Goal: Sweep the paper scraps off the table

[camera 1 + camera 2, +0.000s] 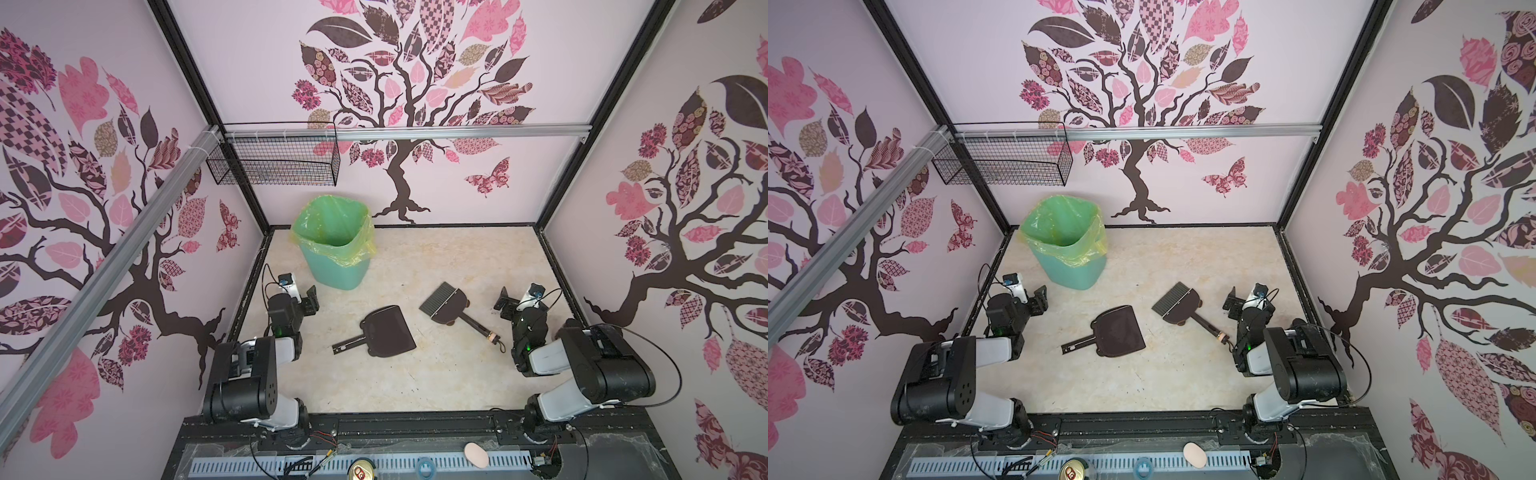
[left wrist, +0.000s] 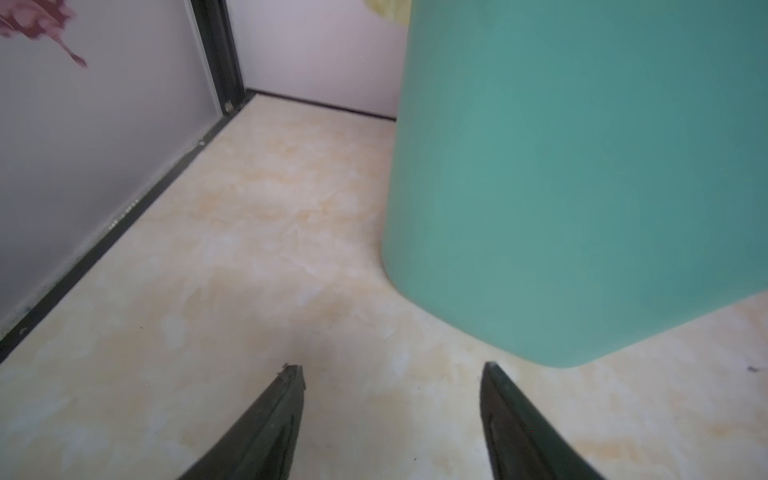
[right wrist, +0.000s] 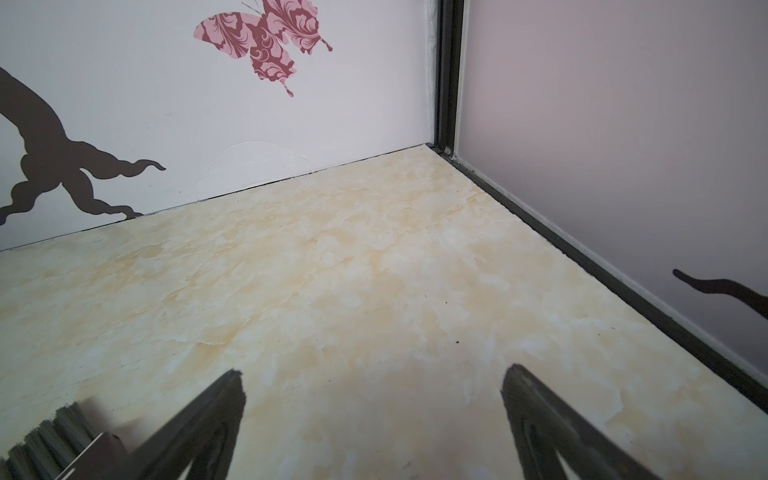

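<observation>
On the table, the left gripper hangs at 9 o'clock, jaws wide and empty, with the bin at its 1 o'clock. The dustpan lies mid-table, the brush at its 2 o'clock. The right gripper stands wide and empty at 3 o'clock. Where the scraps are, I cannot tell.

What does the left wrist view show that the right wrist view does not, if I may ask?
Only the left wrist view shows the teal bin, standing close by the open left end effector. Only the right wrist view shows the brush bristles and the open right end effector. Both share the beige table and the pink walls meeting at a black-framed corner.
</observation>
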`<action>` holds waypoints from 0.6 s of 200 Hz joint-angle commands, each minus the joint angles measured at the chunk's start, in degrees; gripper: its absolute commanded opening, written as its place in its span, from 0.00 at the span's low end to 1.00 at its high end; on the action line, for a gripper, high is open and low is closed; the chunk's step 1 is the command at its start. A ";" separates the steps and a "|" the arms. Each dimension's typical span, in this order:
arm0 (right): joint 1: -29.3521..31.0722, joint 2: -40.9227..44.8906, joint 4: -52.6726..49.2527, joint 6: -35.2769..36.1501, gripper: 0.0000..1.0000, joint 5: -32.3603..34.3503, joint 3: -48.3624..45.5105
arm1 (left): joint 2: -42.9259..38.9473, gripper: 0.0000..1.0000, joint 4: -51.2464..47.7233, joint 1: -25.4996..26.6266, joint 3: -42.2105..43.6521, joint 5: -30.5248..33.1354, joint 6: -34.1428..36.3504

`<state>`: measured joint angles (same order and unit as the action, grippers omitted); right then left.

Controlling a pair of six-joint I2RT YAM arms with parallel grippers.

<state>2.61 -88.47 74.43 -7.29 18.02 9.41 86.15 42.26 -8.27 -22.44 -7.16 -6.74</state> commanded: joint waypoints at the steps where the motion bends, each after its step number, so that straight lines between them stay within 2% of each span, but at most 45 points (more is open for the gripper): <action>1: 0.24 0.66 -0.25 0.35 0.99 0.77 1.56 | -0.59 0.74 0.46 0.09 -1.91 -1.71 1.70; 17: 0.27 0.58 -0.48 0.35 1.00 0.79 1.67 | -0.07 0.77 8.69 1.88 2.59 0.90 2.88; 33: 0.23 0.42 -2.11 0.35 1.00 0.73 2.69 | 5.78 0.79 19.29 3.34 3.72 1.86 3.62; 46: 0.25 0.31 -4.04 0.58 1.00 0.48 3.81 | 1.91 0.79 6.51 3.63 0.92 3.87 3.91; 60: 0.37 0.15 -4.82 0.78 1.00 0.26 4.37 | 4.69 0.81 11.38 4.65 0.78 5.88 4.20; 73: 0.46 -0.08 -5.60 0.96 1.00 0.15 4.80 | 2.51 0.83 5.21 5.13 -0.27 6.40 4.94; 79: 0.62 -0.13 -6.30 1.12 1.00 0.13 5.34 | 3.16 0.84 6.26 5.51 -0.13 6.97 5.25; 89: 0.94 -0.39 -7.72 1.53 1.00 0.28 6.22 | 4.00 0.97 8.85 5.55 0.33 7.10 4.93; 107: 1.05 -0.48 -7.40 1.66 1.00 0.44 6.15 | 2.72 0.97 5.34 5.63 -0.24 7.16 5.16; 120: 1.01 -0.40 -7.49 1.64 1.00 0.41 6.15 | 3.43 0.97 7.58 5.55 0.16 7.16 5.16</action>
<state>3.27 -88.53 68.31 -6.35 18.00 14.57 89.62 49.21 -2.85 -21.10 -1.28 -2.35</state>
